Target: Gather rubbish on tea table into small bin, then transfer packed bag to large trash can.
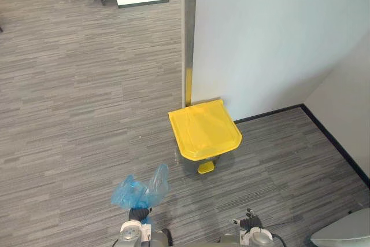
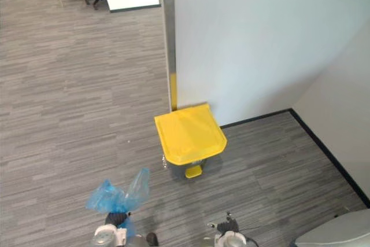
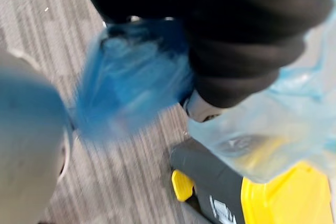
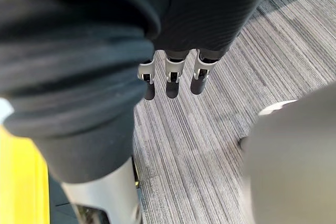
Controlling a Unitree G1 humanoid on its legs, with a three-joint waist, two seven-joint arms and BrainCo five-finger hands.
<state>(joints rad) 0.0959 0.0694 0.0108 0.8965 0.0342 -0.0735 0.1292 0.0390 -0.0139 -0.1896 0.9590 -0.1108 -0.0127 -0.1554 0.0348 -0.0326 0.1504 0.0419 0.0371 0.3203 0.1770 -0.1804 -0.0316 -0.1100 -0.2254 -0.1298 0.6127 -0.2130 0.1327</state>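
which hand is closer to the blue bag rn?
Left. The left hand sits right under the blue bag, touching its bunched neck. The right hand hangs off to the robot's right, apart from it, fingers straight, holding nothing.

Lighting is bright, even and diffuse across the grey floor and the white wall. Ahead of the left hand, the yellow lid carries a soft sheen without glare. A faint shadow lies on the floor beside it. Light passes through the blue bag above that hand.
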